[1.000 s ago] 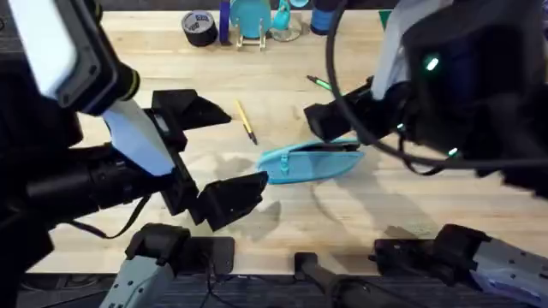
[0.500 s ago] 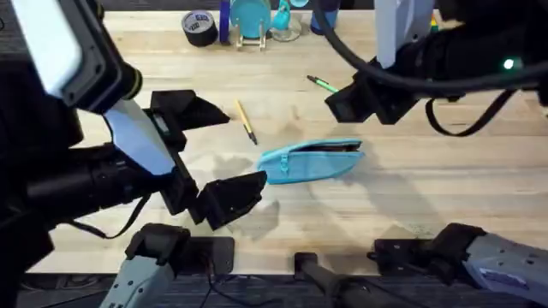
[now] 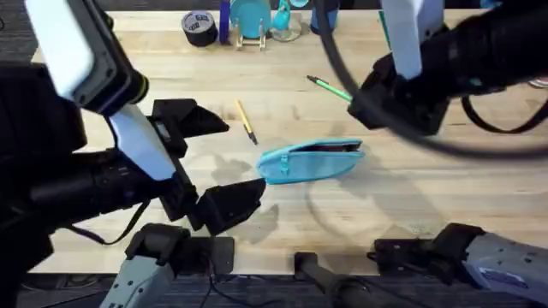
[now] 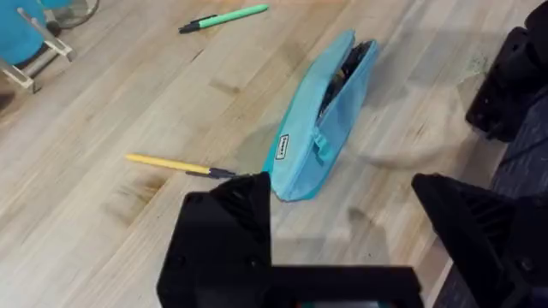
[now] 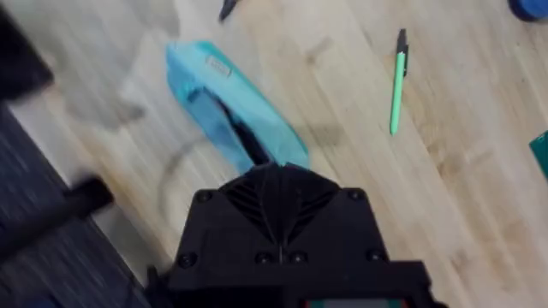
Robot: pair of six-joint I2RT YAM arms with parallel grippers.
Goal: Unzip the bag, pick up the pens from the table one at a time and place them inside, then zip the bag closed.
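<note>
Overhead, you see the light-blue bag (image 3: 310, 161) lying on its side near the middle of the table (image 3: 428, 188), its zipper open along the top edge and a dark interior showing through the gap. Your left gripper (image 3: 214, 158) hangs well above the left side of the table, just left of the bag, with its black fingers spread wide and nothing between them. One finger (image 3: 190, 115) points toward the yellow pen (image 3: 247, 122), the other (image 3: 231, 198) lies nearer the table's front edge. The yellow pen rests just behind the bag's left end, dark tip nearest the bag. The green pen (image 3: 330, 86) lies farther back and to the right, partly hidden under your right arm.

Your right gripper (image 3: 396, 101) hangs above the table's right rear, behind and to the right of the bag; its fingers are together.

From the left wrist, the bag (image 4: 324, 115) shows a small white label (image 4: 282, 146) on its side with dark print too small to read. The yellow pen (image 4: 178, 165) lies touching or nearly touching the bag's near end, and the green pen (image 4: 224, 16) sits well apart from it. From the right wrist, the open bag (image 5: 233, 109) and green pen (image 5: 398, 79) lie apart on the wood.

Along the back edge stand a roll of black tape (image 3: 199, 27) and some blue objects (image 3: 252, 17); no writing on them is legible.
</note>
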